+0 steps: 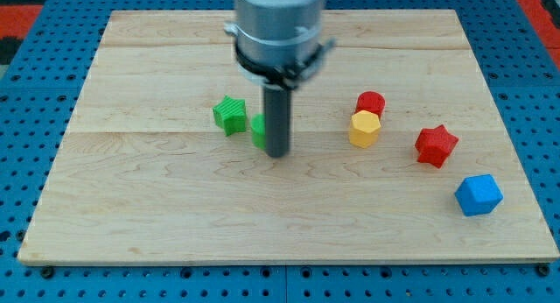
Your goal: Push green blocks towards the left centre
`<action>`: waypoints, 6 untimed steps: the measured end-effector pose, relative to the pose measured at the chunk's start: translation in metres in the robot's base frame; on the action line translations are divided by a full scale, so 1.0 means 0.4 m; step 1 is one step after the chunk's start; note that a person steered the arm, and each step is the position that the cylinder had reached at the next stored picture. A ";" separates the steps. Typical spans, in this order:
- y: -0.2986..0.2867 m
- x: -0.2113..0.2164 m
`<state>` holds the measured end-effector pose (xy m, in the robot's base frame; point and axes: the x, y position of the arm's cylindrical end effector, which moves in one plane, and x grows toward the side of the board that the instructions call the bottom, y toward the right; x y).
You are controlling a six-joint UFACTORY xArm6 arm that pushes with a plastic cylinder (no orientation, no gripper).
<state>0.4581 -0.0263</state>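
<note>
Tip touches half-hidden green block; green star block just left.

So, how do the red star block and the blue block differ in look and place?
The red star block has points; the blue block is a plain cube shape. The red star block lies nearer the view's top, the blue block lower and further to the view's right. Both lie far to the right of my tip, apart from it.

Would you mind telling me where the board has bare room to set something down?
The widest bare stretch runs along the view's bottom, below my tip and left of the blue block. The far left is also free, left of the green star. It is crowded around the rod's green block and the red cylinder, yellow block and red star.
</note>
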 end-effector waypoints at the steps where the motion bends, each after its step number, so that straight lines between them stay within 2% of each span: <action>1: -0.056 -0.039; 2: 0.043 -0.021; 3: 0.092 -0.084; 4: 0.085 -0.153; 5: -0.129 -0.127; 6: -0.084 -0.101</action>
